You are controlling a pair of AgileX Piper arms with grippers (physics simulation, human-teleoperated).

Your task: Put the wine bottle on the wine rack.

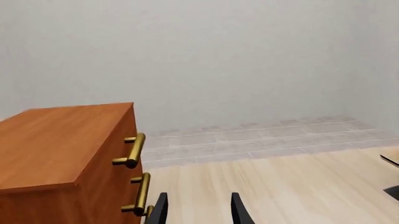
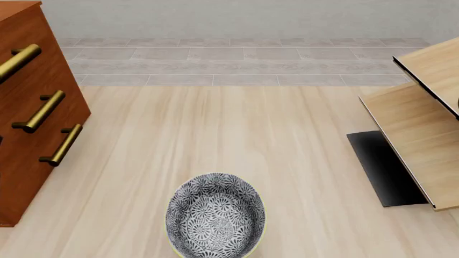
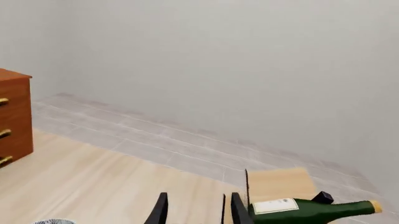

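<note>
Wine bottles: you have one wine bottle [image 3: 309,210], lying on its side.
Wine racks: one wine rack [image 2: 420,126], at your right.
Cabinets: one drawer cabinet [image 2: 29,107], with three brass handles [image 2: 40,112] you can see.
Bowls: one patterned bowl [image 2: 215,215].
Pincers: two, the left pincer [image 1: 198,210] and the right pincer [image 3: 198,210].
</note>
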